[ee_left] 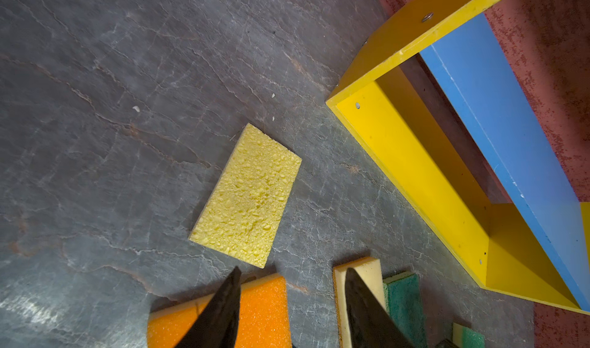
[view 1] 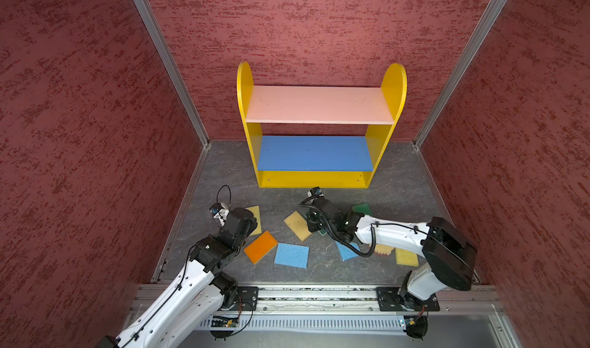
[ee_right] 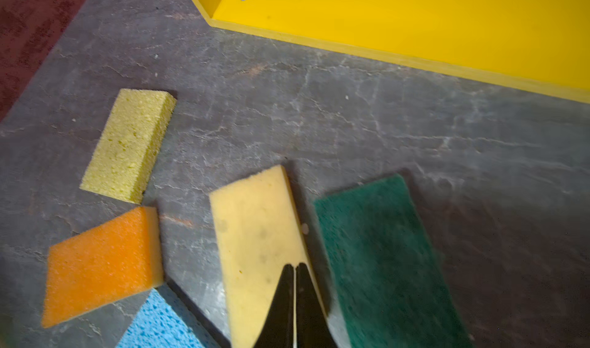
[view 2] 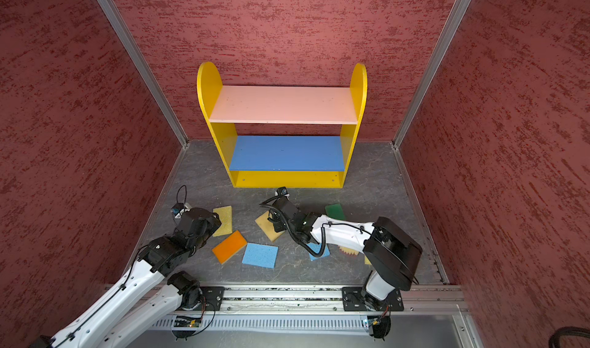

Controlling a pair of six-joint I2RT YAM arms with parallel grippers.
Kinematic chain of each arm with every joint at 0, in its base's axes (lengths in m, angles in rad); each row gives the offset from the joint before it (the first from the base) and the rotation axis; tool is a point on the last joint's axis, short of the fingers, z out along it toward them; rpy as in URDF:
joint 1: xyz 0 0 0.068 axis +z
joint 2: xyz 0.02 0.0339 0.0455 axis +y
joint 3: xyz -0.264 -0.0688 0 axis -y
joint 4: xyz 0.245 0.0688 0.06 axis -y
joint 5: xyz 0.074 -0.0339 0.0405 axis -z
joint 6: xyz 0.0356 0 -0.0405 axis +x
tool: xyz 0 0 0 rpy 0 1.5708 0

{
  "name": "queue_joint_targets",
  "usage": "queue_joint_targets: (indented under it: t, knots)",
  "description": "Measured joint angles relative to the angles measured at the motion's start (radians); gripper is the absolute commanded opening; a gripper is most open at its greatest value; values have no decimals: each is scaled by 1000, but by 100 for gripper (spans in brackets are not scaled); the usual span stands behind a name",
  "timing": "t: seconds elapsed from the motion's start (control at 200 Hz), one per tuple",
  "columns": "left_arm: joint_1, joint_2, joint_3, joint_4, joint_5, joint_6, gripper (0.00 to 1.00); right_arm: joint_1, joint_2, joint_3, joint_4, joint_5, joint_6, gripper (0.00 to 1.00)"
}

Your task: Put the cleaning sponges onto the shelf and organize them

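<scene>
Wide gap on my left hand (ee_left: 292, 269): dark tapered fingers apart, nothing between them, tips by the orange fine-foam rectangular sponge (ee_left: 265, 308) on the grey slate-look worktop (ee_left: 127, 107). Past it lies the yellow coarse-pored rectangular sponge (ee_left: 247, 196), flat, with a pitted top. My right hand (ee_right: 295, 265) is pinched closed and empty, tips over the cream smooth-foam rectangular sponge (ee_right: 255, 241); can't tell if touching. Beside that is the dark green fibrous scouring pad (ee_right: 380, 260), thin and fuzzy. In both top views the light blue porous sponge (view 1: 291, 255) lies next to the orange one. In a top view the second blue sponge (view 1: 346, 252), the zigzag-edged yellowish sponge (view 1: 383, 250) and the plain yellow sponge (view 1: 406, 257) are partly under my right arm; the bright green sponge (view 1: 362, 208) lies beyond it. All sponges are on the worktop, in front of the yellow painted-board shelf (view 1: 314, 179), which has round-topped side panels, a pink top board (view 1: 319, 104) and a blue middle board (view 1: 314, 153).
</scene>
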Motion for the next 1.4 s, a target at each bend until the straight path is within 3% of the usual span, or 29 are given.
queue_joint_targets:
  t: [0.17,0.361,0.531,0.731,0.997,1.403]
  knots:
    - [69,3,-3,-28,18,4,57,2,62,93,3,-30,-26,13]
    - [268,-5,-82,-2,149,71,56,2,156,178,-2,-43,-34,18]
    - [398,49,-117,76,309,138,73,2,218,187,-15,-58,-48,45]
    - [377,62,-117,177,430,174,73,0,251,187,-60,-72,-74,53]
    - [250,89,-116,260,428,163,69,-41,199,120,-60,-71,-74,57]
    - [190,410,32,403,405,183,68,-148,68,-45,-66,-32,-64,58]
